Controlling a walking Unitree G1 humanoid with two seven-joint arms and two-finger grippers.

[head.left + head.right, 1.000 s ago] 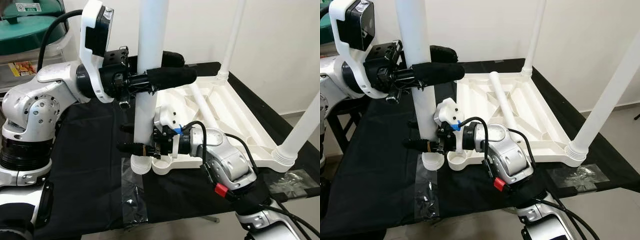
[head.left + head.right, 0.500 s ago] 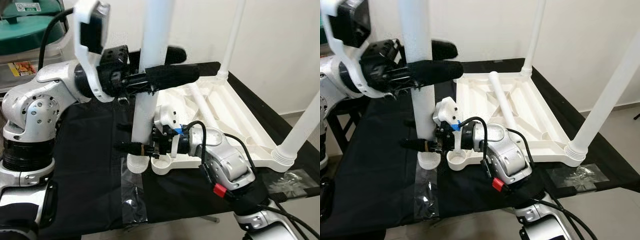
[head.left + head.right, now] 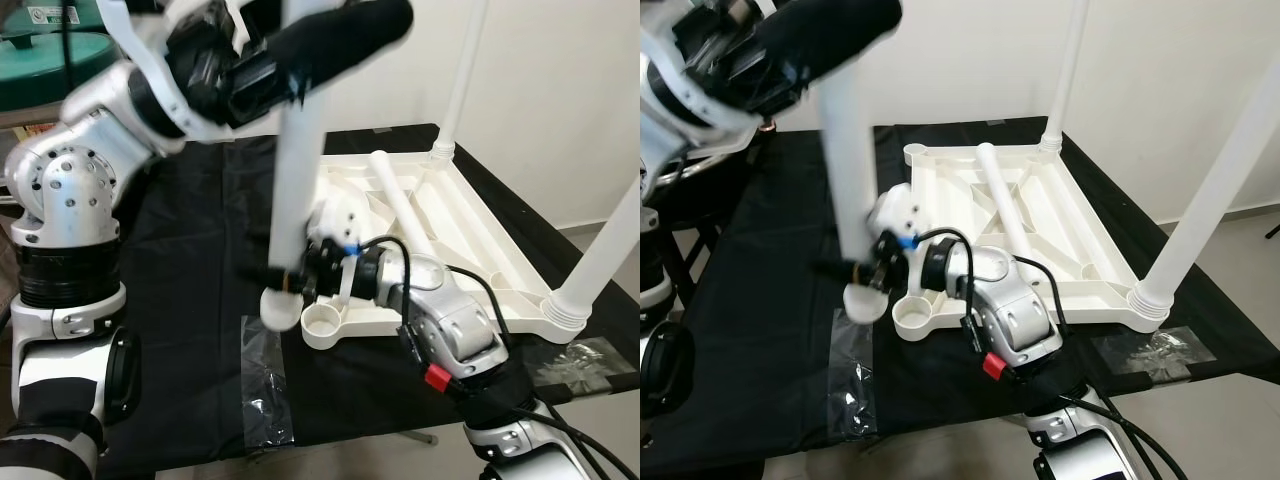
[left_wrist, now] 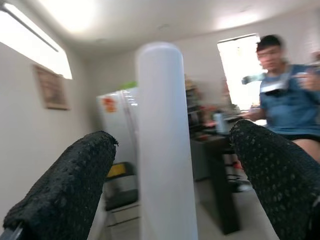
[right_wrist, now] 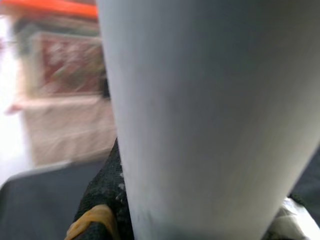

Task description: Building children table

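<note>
Here the left hand (image 3: pixel 330 45) is open around the upper part of a white table leg (image 3: pixel 295 190), which stands tilted above the black-covered tabletop (image 3: pixel 190 300). The right hand (image 3: pixel 285 280) grasps the same leg near its flared lower end, which hangs just beside the empty round corner socket (image 3: pixel 322 322) of the upside-down white children's table (image 3: pixel 470 240). Two legs already stand upright in that table's corners, the far one (image 3: pixel 462 75) and the near right one (image 3: pixel 605 255), and a loose leg (image 3: pixel 400 205) lies across its ribbed underside. In the left wrist view a blurred person (image 4: pixel 282 105) in blue sits behind
</note>
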